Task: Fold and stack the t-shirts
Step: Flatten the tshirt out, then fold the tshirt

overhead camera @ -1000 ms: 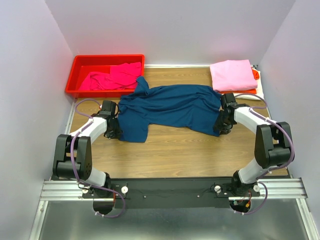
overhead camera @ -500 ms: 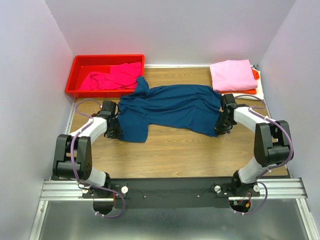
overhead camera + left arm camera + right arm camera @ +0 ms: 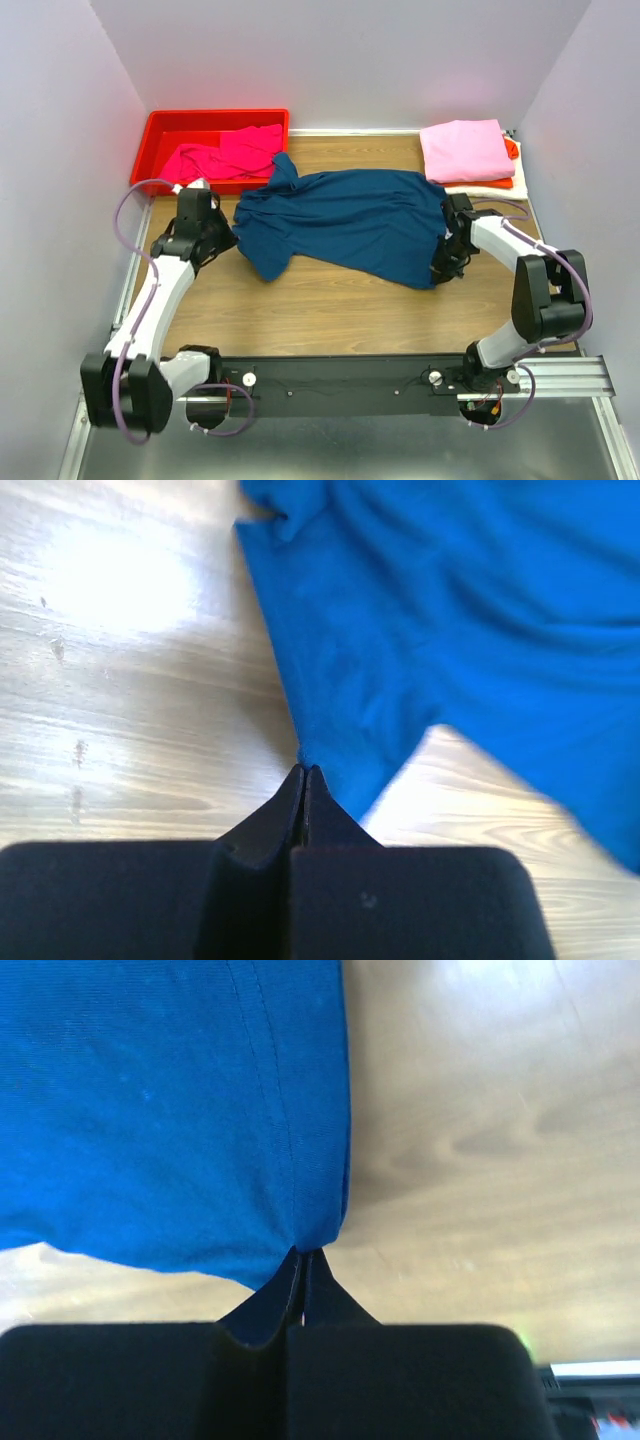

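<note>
Item: navy t-shirt (image 3: 340, 215), spread rumpled across the middle of the worktop (image 3: 330, 300), nearer its far edge | Left gripper (image 3: 303, 772): pressed together on a left-side fabric corner | Right gripper (image 3: 303, 1252): pinched on the right hem | Handling: judged soft, light, limp; best taken at hems or corners.

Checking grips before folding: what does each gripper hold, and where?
Both pinch the dark navy cotton t-shirt: left gripper its left edge, right gripper a hemmed right corner.
</note>
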Robot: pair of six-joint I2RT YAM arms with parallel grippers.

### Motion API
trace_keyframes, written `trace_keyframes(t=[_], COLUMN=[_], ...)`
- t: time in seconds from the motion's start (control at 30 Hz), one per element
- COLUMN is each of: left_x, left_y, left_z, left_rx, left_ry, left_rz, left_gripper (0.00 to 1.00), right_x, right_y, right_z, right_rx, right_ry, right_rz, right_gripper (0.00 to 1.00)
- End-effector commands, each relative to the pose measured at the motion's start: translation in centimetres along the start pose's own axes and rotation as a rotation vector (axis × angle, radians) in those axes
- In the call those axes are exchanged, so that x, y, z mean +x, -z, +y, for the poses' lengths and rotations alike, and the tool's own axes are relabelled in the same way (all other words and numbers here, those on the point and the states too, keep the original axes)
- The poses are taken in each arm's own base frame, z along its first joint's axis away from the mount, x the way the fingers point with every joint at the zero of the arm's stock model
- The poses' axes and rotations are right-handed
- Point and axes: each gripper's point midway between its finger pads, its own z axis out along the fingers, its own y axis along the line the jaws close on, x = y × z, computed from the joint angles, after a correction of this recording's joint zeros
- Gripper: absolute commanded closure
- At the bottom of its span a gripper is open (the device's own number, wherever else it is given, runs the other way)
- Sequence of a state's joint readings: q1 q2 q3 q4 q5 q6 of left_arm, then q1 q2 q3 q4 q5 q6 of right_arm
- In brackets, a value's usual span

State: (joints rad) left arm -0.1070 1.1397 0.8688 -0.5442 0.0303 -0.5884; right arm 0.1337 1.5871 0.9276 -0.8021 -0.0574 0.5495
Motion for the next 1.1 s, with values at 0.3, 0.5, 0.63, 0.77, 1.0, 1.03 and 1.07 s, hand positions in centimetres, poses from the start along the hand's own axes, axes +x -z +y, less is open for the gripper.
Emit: trace_keyframes(t=[0.3,0.5,0.63,0.77,1.0,1.03,1.07], left_x=[-1.0,0.6,2.1,4.0,1.5,0.9,0.7], left_y=[9.8,13.0,15.2,15.9,12.2,11.6,11.1], left_z=[0.0,0.5,1.4,1.7,0.3,0.0,-0.6], left_rx=[0.078,0.089,0.090,0.110,0.116,0.116,0.136], left_ry=[0.231,0.279,0.309,0.331,0.211,0.194,0.166], left_rz=[-0.246,-0.242,-0.245,-0.207,-0.208,-0.208,-0.192], left_gripper=[1.00,1.00,1.00,1.00,1.00,1.00,1.00], right_x=[5.7,8.8,11.1,12.2,11.3,11.0,10.6], right_y=[3.6,5.1,5.7,6.2,5.3,5.2,4.8], right_z=[-2.6,-2.4,-2.4,-2.6,-0.3,-0.2,-0.2], right_rx=[0.068,0.082,0.076,0.084,0.005,0.009,0.030], right_ry=[0.068,0.122,0.124,0.116,0.029,0.031,0.033], right_rz=[0.148,0.176,0.211,0.223,0.195,0.189,0.187], right_gripper=[1.00,0.99,1.00,1.00,1.00,1.00,0.99])
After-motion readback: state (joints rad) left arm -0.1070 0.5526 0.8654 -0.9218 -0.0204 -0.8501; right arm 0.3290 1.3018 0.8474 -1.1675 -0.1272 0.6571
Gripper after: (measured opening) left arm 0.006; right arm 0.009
